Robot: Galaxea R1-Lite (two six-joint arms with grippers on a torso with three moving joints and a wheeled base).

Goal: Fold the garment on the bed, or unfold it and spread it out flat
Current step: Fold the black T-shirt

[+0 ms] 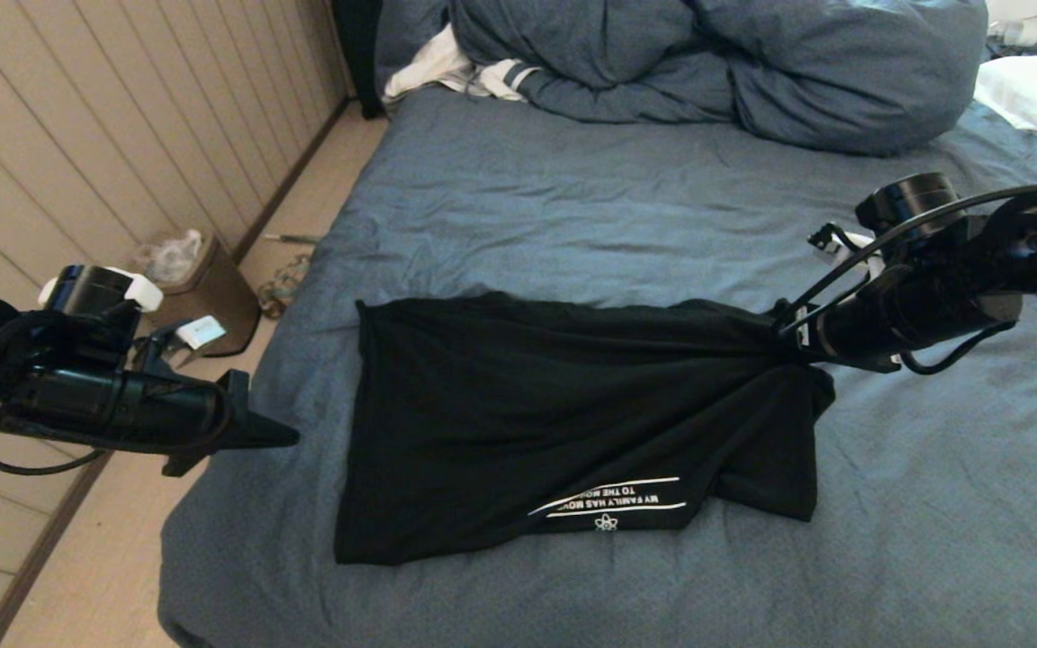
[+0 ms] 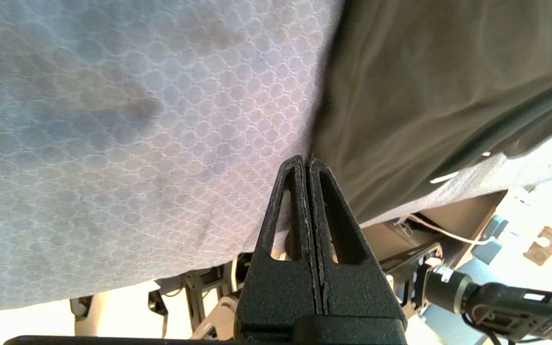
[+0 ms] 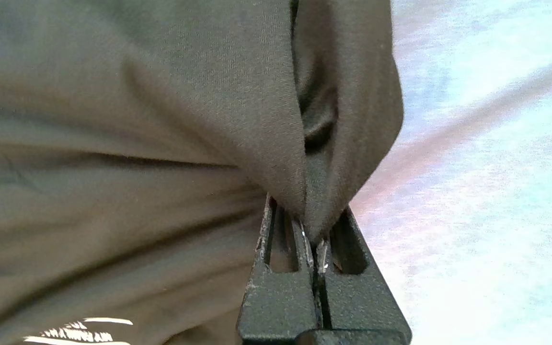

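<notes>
The left gripper (image 1: 289,438) hangs off the bed's (image 1: 572,198) left edge with its fingers pressed together on nothing; in the left wrist view its tip sits just short of the garment's near side edge, not touching it as far as can be seen. From that tip, the garment (image 1: 518,414) lies straight ahead and stretches away across the slate-blue sheet, its long axis running from one gripper toward the other, lettering (image 1: 613,501) showing at the front hem. At the far end of that axis, the right gripper (image 1: 789,335) is clamped on a bunched corner of black cloth, which rises to its tip in a drawn fold while the rest lies on the sheet. The right arm is therefore the one already engaged, and it is probably drawing that corner along the axis away from the idle left one.
</notes>
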